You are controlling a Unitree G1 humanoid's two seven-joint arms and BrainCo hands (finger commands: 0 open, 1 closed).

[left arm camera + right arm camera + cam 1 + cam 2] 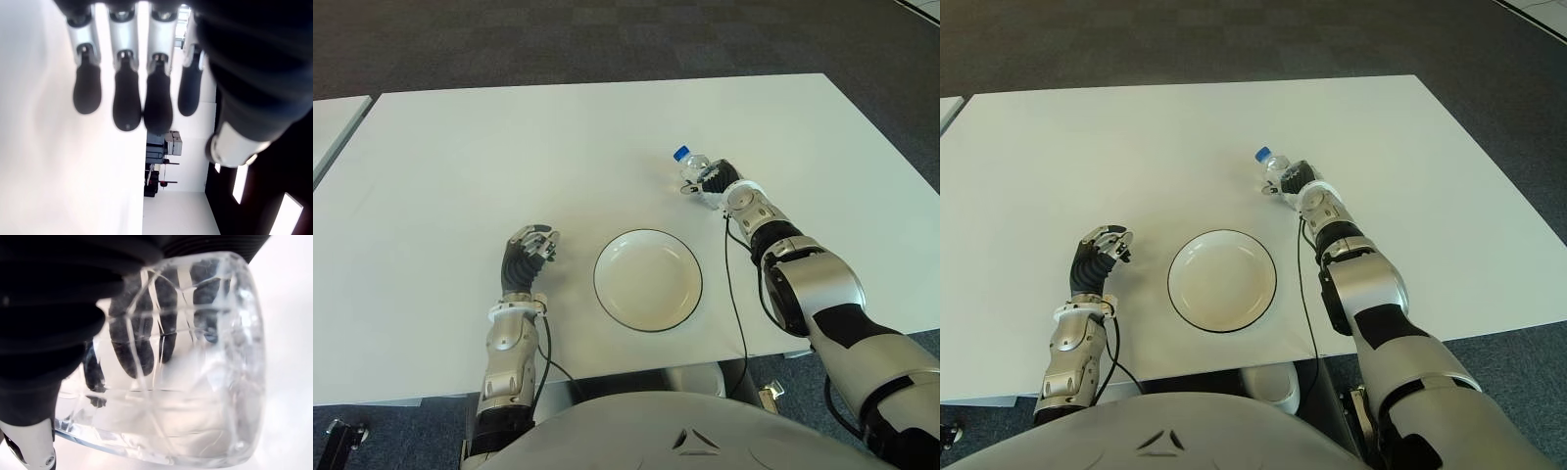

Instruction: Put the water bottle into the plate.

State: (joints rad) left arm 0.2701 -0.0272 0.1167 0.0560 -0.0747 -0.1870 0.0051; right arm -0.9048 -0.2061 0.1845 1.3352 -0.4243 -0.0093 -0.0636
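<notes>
Nearest the front edge of the surface (440, 166), the plate (648, 280) is sitting empty while the right hand (717, 182) is gripping the water bottle (691, 164) beyond it, probably needing a lift toward the plate; left hand (530, 251) is idling, fingers loosely curled and empty.

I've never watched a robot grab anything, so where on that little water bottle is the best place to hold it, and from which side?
Probably around the clear middle, below the blue cap, from the robot's own side. The water bottle lies on its side, and the right hand already wraps its ribbed body there; the fingers show through the plastic.
</notes>
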